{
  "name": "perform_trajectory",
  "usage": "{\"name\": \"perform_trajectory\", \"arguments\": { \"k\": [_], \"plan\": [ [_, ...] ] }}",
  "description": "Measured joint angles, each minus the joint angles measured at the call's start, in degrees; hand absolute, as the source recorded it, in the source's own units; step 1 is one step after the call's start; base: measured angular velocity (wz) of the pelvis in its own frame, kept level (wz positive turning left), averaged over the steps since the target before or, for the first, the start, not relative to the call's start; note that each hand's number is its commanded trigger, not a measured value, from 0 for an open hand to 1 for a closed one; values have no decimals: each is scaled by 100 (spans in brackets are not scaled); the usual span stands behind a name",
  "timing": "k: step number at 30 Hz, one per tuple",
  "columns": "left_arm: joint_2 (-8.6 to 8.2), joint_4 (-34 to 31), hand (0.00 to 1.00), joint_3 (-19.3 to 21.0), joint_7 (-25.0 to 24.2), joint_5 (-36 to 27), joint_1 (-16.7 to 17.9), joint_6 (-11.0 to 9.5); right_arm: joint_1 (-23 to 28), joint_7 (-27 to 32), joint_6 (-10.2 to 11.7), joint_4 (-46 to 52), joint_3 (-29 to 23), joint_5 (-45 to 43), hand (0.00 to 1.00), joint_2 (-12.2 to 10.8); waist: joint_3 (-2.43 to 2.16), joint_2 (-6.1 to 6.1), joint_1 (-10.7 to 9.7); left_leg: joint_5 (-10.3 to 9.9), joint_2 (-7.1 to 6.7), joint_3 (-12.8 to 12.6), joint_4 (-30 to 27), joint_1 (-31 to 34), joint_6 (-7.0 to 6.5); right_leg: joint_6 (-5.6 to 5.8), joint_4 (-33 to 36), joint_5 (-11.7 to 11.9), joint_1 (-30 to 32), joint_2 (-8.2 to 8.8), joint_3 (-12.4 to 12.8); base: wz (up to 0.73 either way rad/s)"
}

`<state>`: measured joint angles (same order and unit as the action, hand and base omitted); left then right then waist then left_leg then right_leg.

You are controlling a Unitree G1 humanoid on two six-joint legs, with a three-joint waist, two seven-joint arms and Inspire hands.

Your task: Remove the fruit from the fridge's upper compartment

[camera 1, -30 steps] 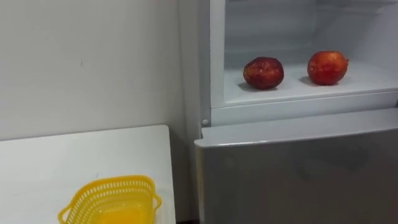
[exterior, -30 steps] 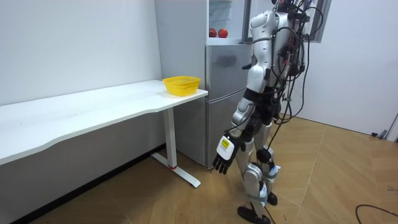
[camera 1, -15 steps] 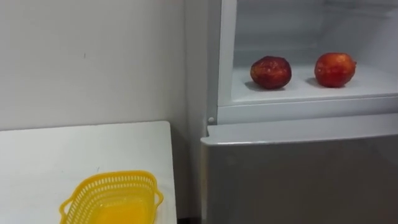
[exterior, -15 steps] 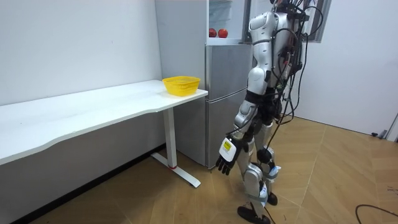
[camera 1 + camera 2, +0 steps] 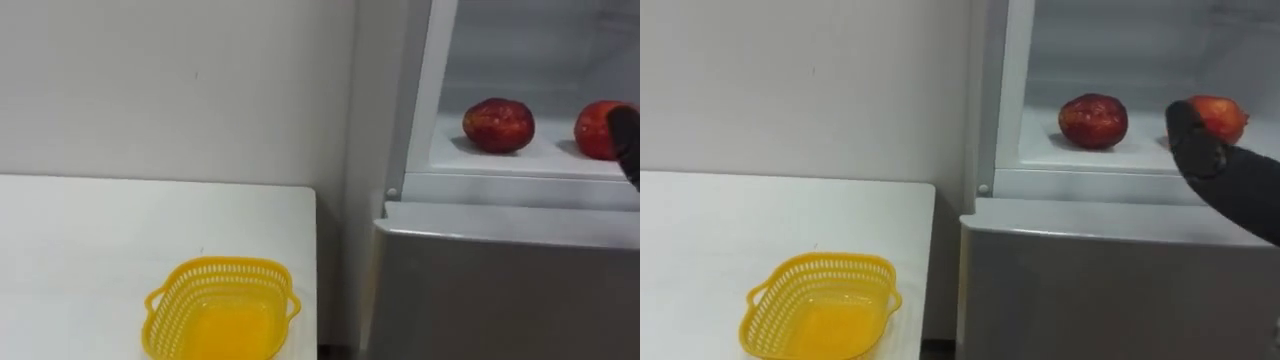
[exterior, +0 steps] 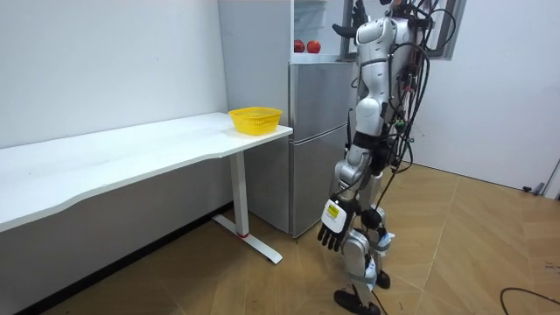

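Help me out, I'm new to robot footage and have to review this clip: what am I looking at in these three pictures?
This is a two-legged humanoid robot standing in front of a silver three-door fridge whose upper compartment is open. Two pictures come from the two eyes of a camera on its head, so they show nearly the same scene. The third comes from a camera standing in the room and shows most of the robot.

On the upper fridge shelf lie two round red fruits, one on the left and one on the right. Beside the fridge is a white table with an empty yellow plastic mesh basket on it.

The dark shape at the right is the robot's right hand, up in front of the right fruit. Whether it touches it cannot be told. The left hand hangs open by its leg, holding nothing.
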<state>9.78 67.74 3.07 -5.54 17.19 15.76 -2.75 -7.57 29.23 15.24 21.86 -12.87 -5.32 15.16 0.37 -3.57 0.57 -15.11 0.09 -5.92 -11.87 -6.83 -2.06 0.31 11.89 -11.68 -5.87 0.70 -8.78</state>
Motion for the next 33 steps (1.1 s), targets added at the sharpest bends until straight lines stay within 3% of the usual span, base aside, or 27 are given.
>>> {"name": "perform_trajectory", "arguments": {
  "k": [5,10,16,22,33],
  "plan": [
    [30,-124,0,14,-153,131,-60,94,-472,-172,-73,-403,51,80,0,95,-2,0,119,2,-23,98,-30,21,0,-2,-23,1,-12,12,-26,5],
    [32,-153,0,11,-177,135,-102,166,-1018,-263,-291,-997,171,72,0,603,-10,-52,294,11,-18,110,-32,-22,12,-2,-28,1,-32,4,-27,0],
    [49,-208,0,6,-247,136,-84,232,-1123,-513,-420,-1110,326,82,0,617,30,-138,437,19,-1,154,-33,-60,25,-3,-44,2,-109,-4,-98,5],
    [160,-396,0,11,-418,150,-46,286,-1422,-715,-536,-1678,327,557,0,705,-16,-212,459,21,-24,318,-65,-62,29,-12,-142,7,-233,11,-234,13],
    [218,-727,0,18,-400,381,124,412,-1793,-888,-773,-2498,500,580,0,1059,2,-180,473,23,-39,378,-97,-40,30,-17,-127,10,-229,23,-247,2]
  ]
}}
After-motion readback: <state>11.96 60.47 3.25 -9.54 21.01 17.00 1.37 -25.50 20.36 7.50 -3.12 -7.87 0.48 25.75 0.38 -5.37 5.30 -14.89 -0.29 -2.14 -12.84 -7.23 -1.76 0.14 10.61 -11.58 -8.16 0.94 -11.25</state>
